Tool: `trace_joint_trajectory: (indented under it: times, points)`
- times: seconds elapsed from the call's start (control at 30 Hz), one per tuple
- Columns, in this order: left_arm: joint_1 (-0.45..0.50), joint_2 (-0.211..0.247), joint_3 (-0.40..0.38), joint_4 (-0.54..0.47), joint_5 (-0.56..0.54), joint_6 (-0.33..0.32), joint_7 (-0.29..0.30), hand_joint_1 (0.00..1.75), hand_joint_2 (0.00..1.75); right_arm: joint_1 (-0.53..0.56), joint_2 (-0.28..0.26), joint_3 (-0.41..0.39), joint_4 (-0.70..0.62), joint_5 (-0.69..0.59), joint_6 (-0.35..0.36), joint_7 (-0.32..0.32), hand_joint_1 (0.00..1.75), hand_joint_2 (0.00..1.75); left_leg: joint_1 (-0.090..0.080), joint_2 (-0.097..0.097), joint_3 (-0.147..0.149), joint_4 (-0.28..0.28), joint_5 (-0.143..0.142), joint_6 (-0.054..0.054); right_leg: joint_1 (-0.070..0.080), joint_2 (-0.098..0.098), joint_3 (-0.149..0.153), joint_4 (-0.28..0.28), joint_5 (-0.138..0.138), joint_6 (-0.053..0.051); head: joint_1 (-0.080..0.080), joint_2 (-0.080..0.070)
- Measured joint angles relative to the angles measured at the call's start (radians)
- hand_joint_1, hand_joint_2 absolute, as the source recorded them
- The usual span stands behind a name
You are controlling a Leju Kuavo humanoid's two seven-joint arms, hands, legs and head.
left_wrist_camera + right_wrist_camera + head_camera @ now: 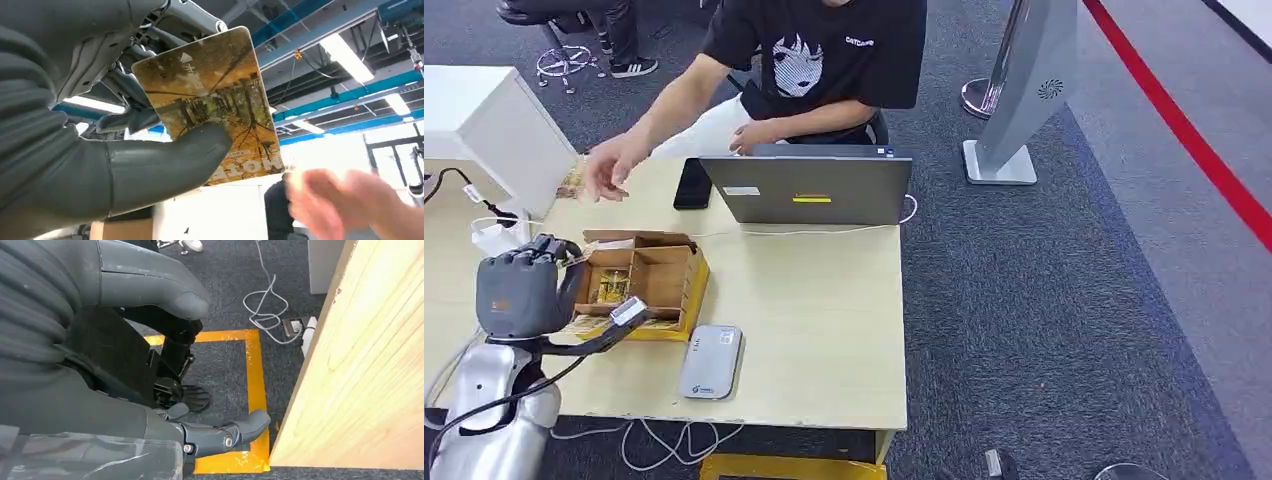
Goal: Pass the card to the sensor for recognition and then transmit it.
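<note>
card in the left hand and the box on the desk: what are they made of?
Card: looks like glossy printed plastic; it stays flat and stiff with rounded corners in the left hand. Box: thin brown wood board by its stiff, slotted panels and dividers.

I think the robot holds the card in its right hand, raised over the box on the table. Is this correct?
Not quite: the left hand holds the card, as the left wrist view shows. The right hand hangs empty beside the table. The rest stands.
</note>
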Motion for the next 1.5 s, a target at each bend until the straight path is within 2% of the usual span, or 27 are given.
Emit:
trace_joint_trajectory:
  times: [0.1, 0.23, 0.37, 0.43, 0.57, 0.73, 0.8, 0.87, 1.1, 1.5]
  points:
    - [0.006, -0.043, -0.017, -0.035, 0.023, -0.029, -0.024, 1.75, 1.75, 0.0, 0.0, 0.0, 0.0, -0.002, -0.002, 0.0, 0.0, 1.75, 0.0, 0.0, 0.0, 0.0, 0.0, 0.0, 0.0, -0.001, 0.0, 0.0, 0.0, 0.0, 0.0, 0.0]
    - [0.036, -0.106, -0.085, -0.108, 0.0, -0.048, -0.029, 1.75, 1.75, 0.0, 0.0, 0.0, 0.0, -0.004, -0.002, 0.0, 0.0, 1.75, -0.001, 0.0, 0.0, 0.0, 0.0, 0.0, -0.001, 0.001, 0.002, 0.0, 0.0, 0.001, 0.0, 0.0]
    - [0.066, -0.131, -0.148, -0.16, -0.021, -0.052, -0.055, 1.75, 1.75, 0.003, 0.0, 0.0, 0.0, -0.007, -0.016, -0.002, 0.0, 1.75, -0.001, 0.0, 0.0, 0.0, 0.0, 0.0, -0.001, 0.001, 0.001, 0.0, 0.0, 0.001, -0.001, 0.0]
    - [0.086, -0.135, -0.206, -0.169, -0.056, -0.077, -0.036, 1.75, 1.75, 0.003, 0.0, -0.001, 0.0, -0.01, -0.014, -0.003, 0.0, 1.75, -0.001, 0.0, 0.0, 0.0, 0.0, 0.0, -0.001, 0.0, 0.001, 0.0, 0.0, 0.001, -0.001, 0.0]
    - [0.111, -0.109, -0.313, -0.15, -0.082, -0.156, 0.042, 1.75, 1.75, 0.005, 0.0, -0.002, 0.0, -0.014, -0.014, -0.008, 0.0, 1.75, -0.001, 0.001, 0.0, 0.0, 0.0, 0.0, -0.001, 0.002, 0.001, 0.0, 0.0, 0.001, 0.0, 0.0]
    - [0.119, -0.063, -0.377, -0.089, -0.056, -0.179, 0.057, 1.75, 1.75, 0.007, 0.0, -0.003, 0.0, -0.015, -0.014, -0.01, 0.0, 1.75, -0.001, 0.001, 0.0, 0.0, 0.0, 0.0, -0.001, 0.001, 0.001, 0.0, 0.0, 0.001, 0.0, 0.0]
    - [0.119, -0.044, -0.393, -0.071, -0.044, -0.224, 0.076, 1.75, 1.75, 0.007, 0.0, -0.003, 0.0, -0.015, -0.014, -0.01, 0.0, 1.75, -0.001, 0.001, 0.0, 0.0, 0.0, 0.0, -0.001, 0.002, 0.001, 0.0, 0.0, 0.001, 0.0, 0.0]
    - [0.119, -0.026, -0.405, -0.046, -0.038, -0.241, 0.083, 1.75, 1.75, 0.008, 0.0, -0.004, 0.0, -0.015, -0.015, -0.01, 0.0, 1.75, -0.001, 0.001, 0.0, 0.0, 0.0, 0.0, -0.001, 0.002, 0.001, 0.0, 0.0, 0.001, 0.0, 0.0]
    - [0.121, 0.004, -0.429, 0.018, -0.035, -0.254, 0.085, 1.75, 1.75, 0.007, 0.0, -0.008, 0.0, -0.014, -0.015, -0.01, 0.0, 1.75, -0.001, 0.001, 0.0, 0.0, 0.0, 0.0, -0.001, 0.001, 0.001, 0.0, 0.0, 0.001, 0.0, 0.0]
    - [0.111, 0.005, -0.498, 0.098, -0.049, -0.256, 0.087, 1.75, 1.75, 0.006, 0.0, -0.011, 0.0, -0.01, -0.014, -0.008, 0.0, 1.75, -0.001, 0.0, 0.0, 0.0, 0.0, 0.0, -0.001, 0.001, 0.001, 0.0, 0.0, 0.001, 0.0, 0.0]
